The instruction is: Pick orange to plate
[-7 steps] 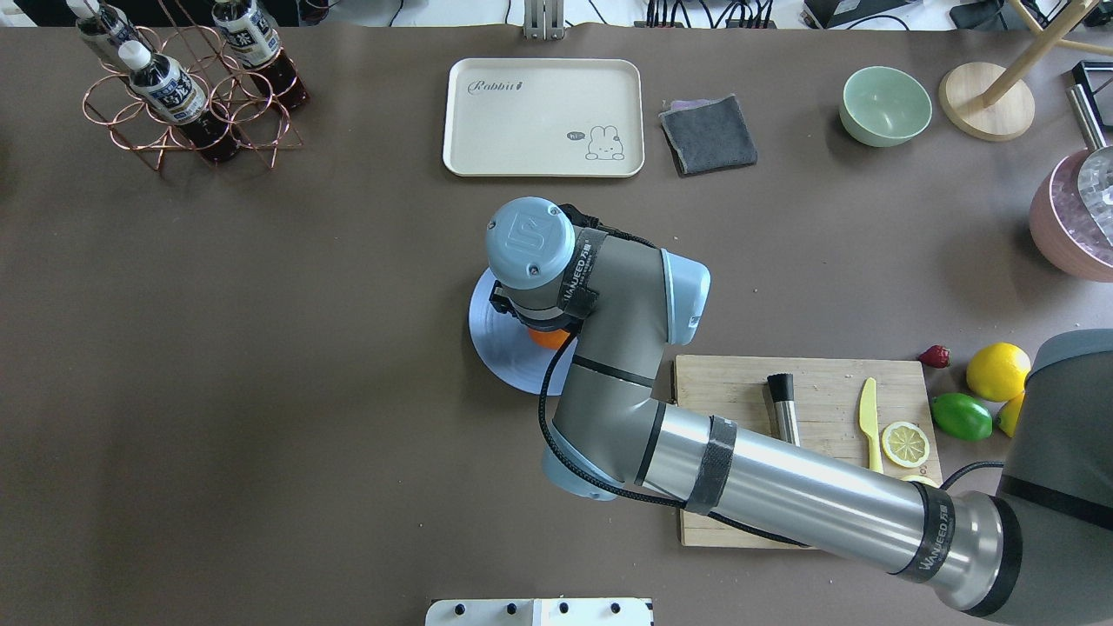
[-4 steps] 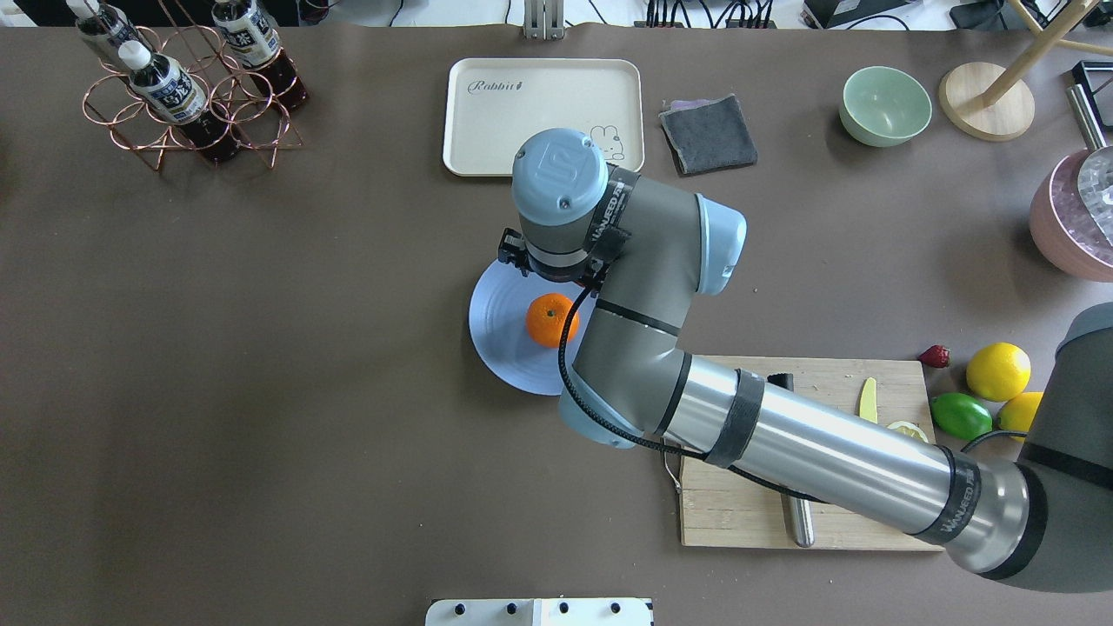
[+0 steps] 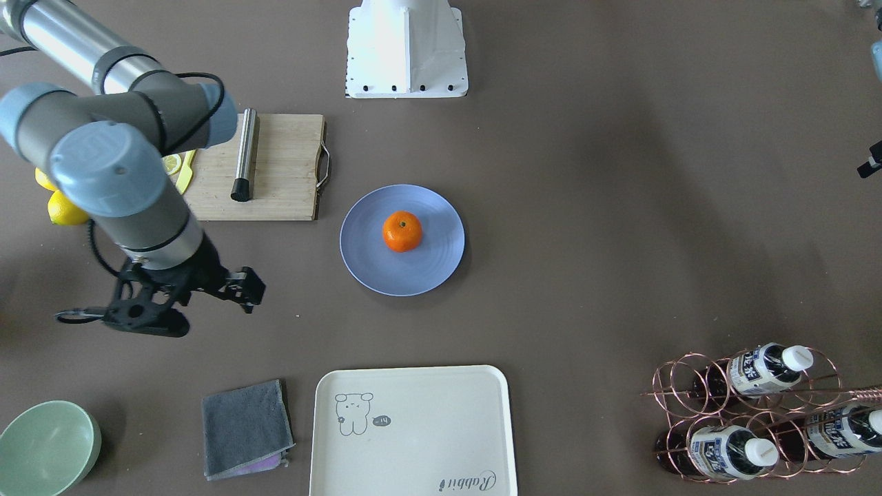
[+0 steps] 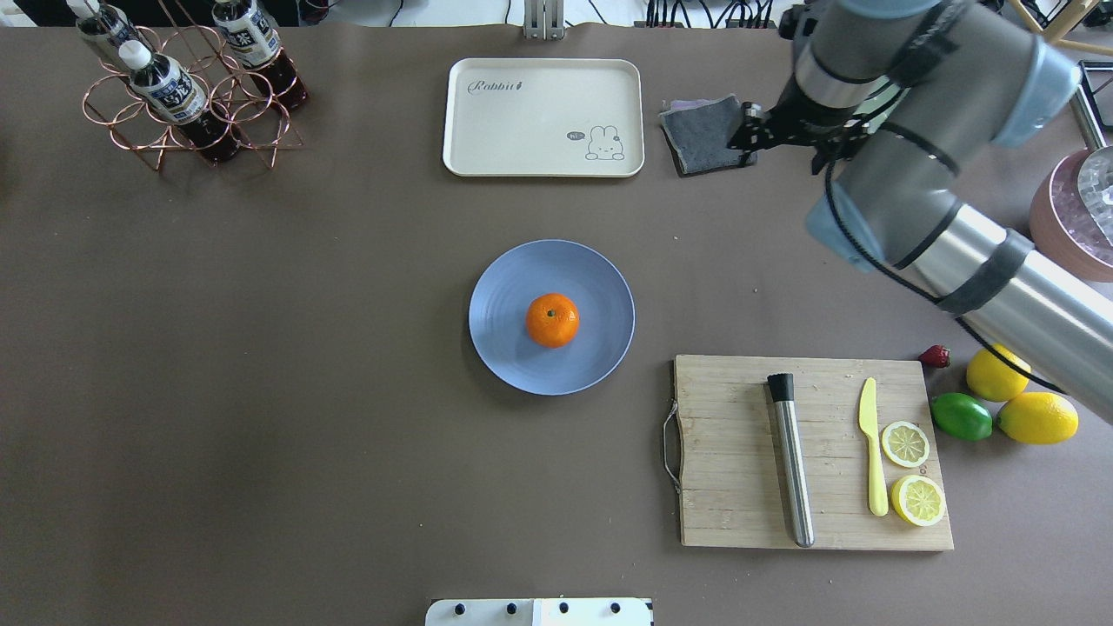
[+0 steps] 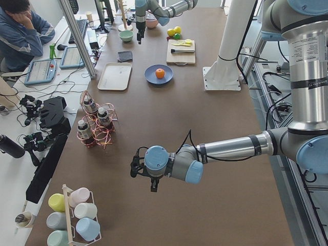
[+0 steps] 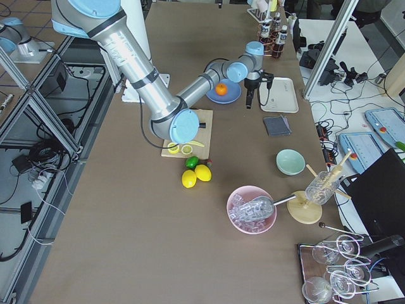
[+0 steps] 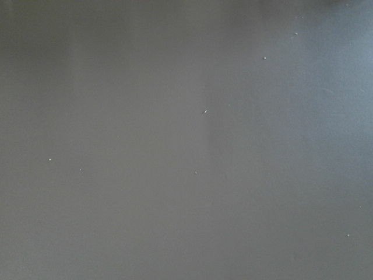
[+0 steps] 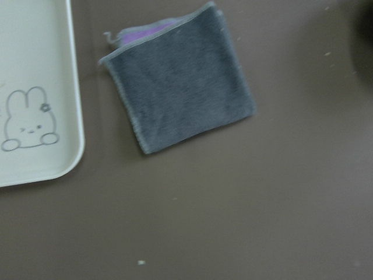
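Placement is looking finished, as I am judging it: the orange (image 4: 552,320) is sitting near the middle of the plate (image 4: 513,356), stem dimple up, with nothing gripping it. The right hand (image 3: 138,318) is hanging over the surface near the grey cloth (image 4: 709,135), well apart from the plate. I cannot tell whether it is parted or closed, and the same goes for the left hand (image 5: 137,168), hovering far down the surface. The next move is calling only for parking the arm. Bare surface is ringing the plate's rim, with the cutting board (image 4: 739,487) nearest.
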Action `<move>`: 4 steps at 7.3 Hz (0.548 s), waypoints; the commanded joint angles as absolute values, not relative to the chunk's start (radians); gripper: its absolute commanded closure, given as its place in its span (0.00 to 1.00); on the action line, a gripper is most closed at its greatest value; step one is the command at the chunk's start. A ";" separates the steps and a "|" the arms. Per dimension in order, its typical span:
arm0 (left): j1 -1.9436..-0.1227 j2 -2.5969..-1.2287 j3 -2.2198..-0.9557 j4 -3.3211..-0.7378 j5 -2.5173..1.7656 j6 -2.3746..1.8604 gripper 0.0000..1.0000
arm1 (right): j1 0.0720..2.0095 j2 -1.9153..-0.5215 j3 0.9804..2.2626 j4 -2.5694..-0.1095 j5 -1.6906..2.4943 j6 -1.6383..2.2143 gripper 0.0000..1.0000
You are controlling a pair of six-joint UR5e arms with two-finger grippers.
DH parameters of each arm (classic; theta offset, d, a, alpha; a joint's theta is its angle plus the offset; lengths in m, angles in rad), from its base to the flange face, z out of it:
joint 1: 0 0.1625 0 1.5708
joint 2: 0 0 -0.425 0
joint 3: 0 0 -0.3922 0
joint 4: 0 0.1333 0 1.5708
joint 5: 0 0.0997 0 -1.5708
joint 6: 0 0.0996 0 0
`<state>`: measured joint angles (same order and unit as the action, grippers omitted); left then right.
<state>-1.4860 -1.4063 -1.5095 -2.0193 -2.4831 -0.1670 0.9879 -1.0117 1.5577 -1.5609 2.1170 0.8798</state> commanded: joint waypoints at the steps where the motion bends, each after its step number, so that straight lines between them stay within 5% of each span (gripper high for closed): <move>1: -1.488 -1.422 -1.616 -1.760 -2.473 -0.167 0.02 | 1.167 -1.194 1.630 -1.568 2.203 0.572 0.00; 4: -1.512 -1.417 -1.758 -1.539 -2.450 -0.070 0.02 | 1.354 -1.349 1.632 -1.571 2.258 0.251 0.00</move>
